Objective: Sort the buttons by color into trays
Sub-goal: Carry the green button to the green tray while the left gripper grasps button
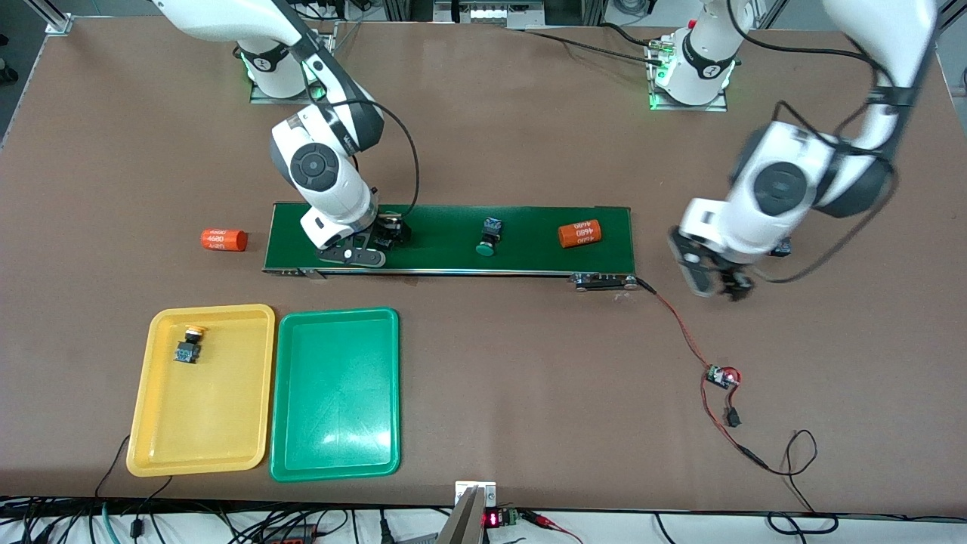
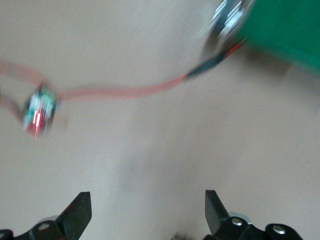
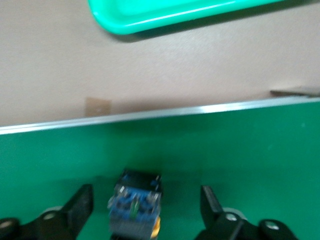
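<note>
My right gripper (image 1: 384, 236) is low over the dark-green belt (image 1: 453, 261), at the right arm's end of it. It is open (image 3: 146, 209), and a button (image 3: 134, 206) with a blue-and-black body and a glimpse of yellow cap lies between its fingers with a gap on each side. A green-capped button (image 1: 489, 236) lies mid-belt. Another yellow-capped button (image 1: 189, 344) rests in the yellow tray (image 1: 155, 423). The green tray (image 1: 335, 453) beside it holds nothing. My left gripper (image 1: 714, 281) hangs open and empty (image 2: 147, 212) over bare table beside the belt's left-arm end.
One orange "4680" cylinder (image 1: 579, 233) lies on the belt toward the left arm's end. Another orange cylinder (image 1: 223, 239) lies on the table off the belt's right-arm end. A red wire (image 1: 680, 325) runs from the belt to a small circuit board (image 1: 721, 376) under the left gripper's side.
</note>
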`<move>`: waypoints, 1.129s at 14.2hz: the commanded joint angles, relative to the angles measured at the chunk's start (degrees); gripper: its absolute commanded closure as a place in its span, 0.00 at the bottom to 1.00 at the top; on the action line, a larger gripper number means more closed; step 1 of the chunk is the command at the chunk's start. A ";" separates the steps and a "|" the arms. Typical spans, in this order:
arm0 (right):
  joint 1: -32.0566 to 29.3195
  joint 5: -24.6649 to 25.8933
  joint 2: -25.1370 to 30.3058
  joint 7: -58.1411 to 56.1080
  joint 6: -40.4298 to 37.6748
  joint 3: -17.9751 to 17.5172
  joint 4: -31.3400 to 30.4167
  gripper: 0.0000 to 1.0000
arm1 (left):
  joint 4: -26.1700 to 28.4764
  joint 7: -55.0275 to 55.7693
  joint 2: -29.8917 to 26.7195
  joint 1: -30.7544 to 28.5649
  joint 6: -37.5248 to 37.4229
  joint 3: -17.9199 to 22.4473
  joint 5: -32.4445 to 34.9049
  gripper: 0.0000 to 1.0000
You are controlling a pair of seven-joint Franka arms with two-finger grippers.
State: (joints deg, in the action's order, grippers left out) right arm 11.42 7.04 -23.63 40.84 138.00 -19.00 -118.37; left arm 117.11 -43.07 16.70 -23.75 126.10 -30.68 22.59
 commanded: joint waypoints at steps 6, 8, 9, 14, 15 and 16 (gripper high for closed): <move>-2.45 2.27 -2.39 -0.05 -2.18 0.63 4.62 0.95 | 1.10 27.47 1.05 -8.76 0.03 3.07 0.18 0.00; -2.45 2.18 -2.48 -0.14 -11.13 0.63 12.07 0.98 | 1.37 33.21 2.63 -11.83 -0.06 3.17 0.18 0.00; -2.54 2.18 -2.56 -0.66 -15.87 0.63 16.12 0.98 | 1.37 33.67 3.86 -13.50 0.11 3.17 0.18 0.00; -4.12 2.36 -4.75 -10.76 -19.36 1.24 26.42 0.98 | 3.91 39.02 6.41 -17.29 0.38 3.17 0.09 0.00; -4.30 2.27 -6.50 -13.04 -19.00 2.29 28.79 0.98 | 4.44 39.64 6.59 -17.56 0.38 3.08 0.00 0.00; -4.21 2.27 -8.96 -16.28 -18.30 2.91 31.86 0.98 | 4.79 39.73 6.68 -17.91 0.38 3.17 -0.78 0.00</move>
State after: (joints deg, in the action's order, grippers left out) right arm 7.63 8.50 -26.49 29.80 119.51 -16.87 -93.48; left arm 120.49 -5.26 23.78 -40.79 126.07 -26.89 22.52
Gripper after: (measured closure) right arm 0.568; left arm 0.000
